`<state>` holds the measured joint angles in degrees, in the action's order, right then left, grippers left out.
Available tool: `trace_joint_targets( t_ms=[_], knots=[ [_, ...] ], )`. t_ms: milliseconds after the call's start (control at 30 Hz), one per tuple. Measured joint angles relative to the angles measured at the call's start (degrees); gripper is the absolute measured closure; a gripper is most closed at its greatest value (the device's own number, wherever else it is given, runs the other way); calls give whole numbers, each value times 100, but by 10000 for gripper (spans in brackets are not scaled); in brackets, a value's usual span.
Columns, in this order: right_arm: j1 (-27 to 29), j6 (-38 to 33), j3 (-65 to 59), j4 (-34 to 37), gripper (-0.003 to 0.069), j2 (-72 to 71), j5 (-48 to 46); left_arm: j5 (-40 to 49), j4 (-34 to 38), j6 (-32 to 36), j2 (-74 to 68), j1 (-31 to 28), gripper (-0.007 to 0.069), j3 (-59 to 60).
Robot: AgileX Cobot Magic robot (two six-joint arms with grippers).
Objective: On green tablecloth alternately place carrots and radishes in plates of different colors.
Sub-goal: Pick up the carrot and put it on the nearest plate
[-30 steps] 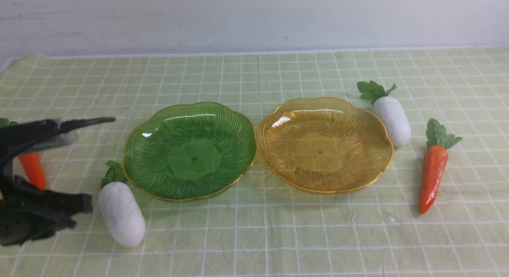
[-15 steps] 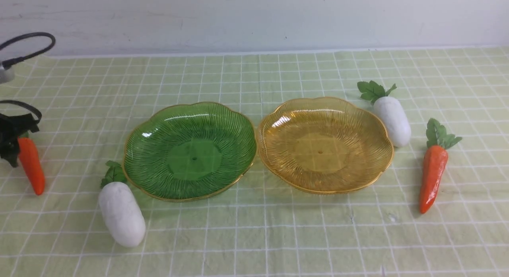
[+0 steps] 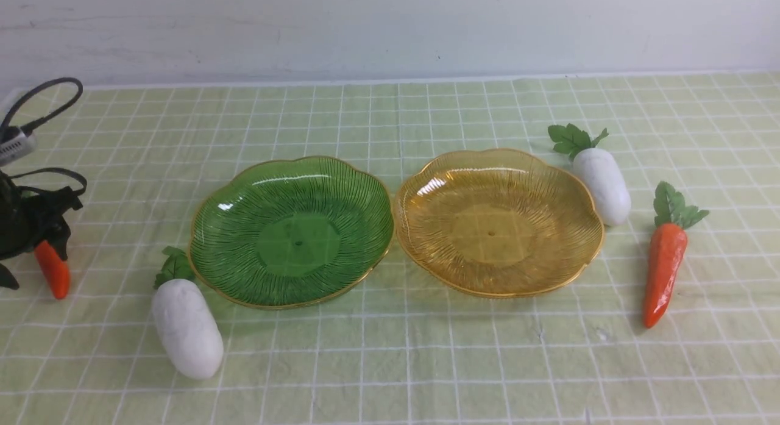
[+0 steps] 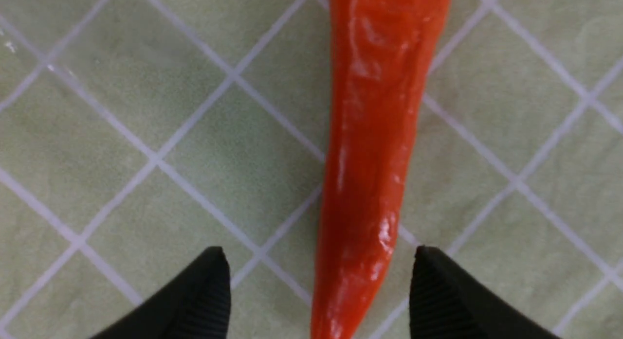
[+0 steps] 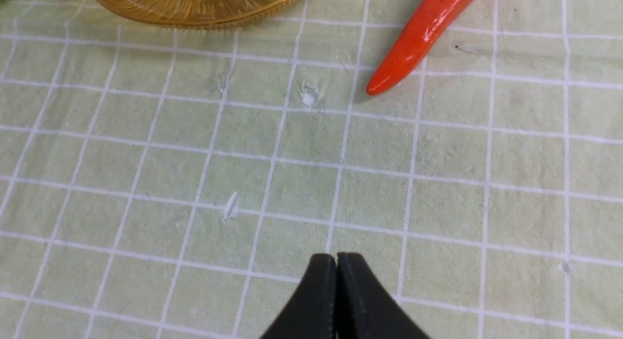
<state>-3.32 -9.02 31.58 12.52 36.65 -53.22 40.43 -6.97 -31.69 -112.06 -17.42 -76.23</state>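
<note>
On the green tablecloth (image 3: pixel 390 364) a deep green plate (image 3: pixel 291 230) and an amber plate (image 3: pixel 496 221) lie side by side, both empty. One carrot (image 3: pixel 53 275) lies at the far left. My left gripper (image 3: pixel 49 239) is down over it and hides its leafy end. In the left wrist view this carrot (image 4: pixel 375 159) runs between the open gripper's (image 4: pixel 316 254) fingertips (image 4: pixel 438 290), with a gap on each side. A radish (image 3: pixel 186 327) lies in front of the green plate. The second radish (image 3: pixel 602 184) and carrot (image 3: pixel 663 272) lie right of the amber plate. My right gripper (image 5: pixel 337 258) is shut and empty above the cloth, near that carrot's tip (image 5: pixel 413 42).
A black cable loop (image 3: pixel 42 102) rises from the left arm at the far left edge. A pale wall (image 3: pixel 390 28) stands behind the table's far edge. The cloth carries small white flecks (image 5: pixel 309 97) near the right gripper.
My left arm has swung from the near-left foreground back to the far left and come down over the left carrot. Its jaws have opened. Nothing else has moved.
</note>
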Motion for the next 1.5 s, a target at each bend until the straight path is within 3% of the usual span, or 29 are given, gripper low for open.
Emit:
trace_joint_targets(
  t_ms=[233,333,433,467,700,867,1033,1233,1333,1500],
  knots=[
    [0,0,0,6,670,0,5,-228,-30,0,-396,0,186,-38],
    [0,0,0,11,670,0,24,-240,-51,0,-400,0,255,-46],
    [0,0,0,12,670,0,39,-139,-44,182,-349,0,435,-46],
    [0,0,0,12,670,0,41,9,-44,296,-266,0,438,-46],
    [0,0,0,49,670,0,46,1173,15,1050,704,114,430,-339],
    [0,0,0,130,670,0,71,1722,588,1763,1401,732,430,-499],
    [0,-1,0,242,670,0,120,1535,1257,2035,1255,1638,430,-499],
    [0,-17,0,295,670,0,153,1038,1415,2035,931,2295,418,-499],
    [0,-17,0,298,669,0,153,806,1526,2035,720,2520,375,-499],
    [0,-19,0,298,669,0,153,693,1673,2099,346,2711,228,-499]
  ],
)
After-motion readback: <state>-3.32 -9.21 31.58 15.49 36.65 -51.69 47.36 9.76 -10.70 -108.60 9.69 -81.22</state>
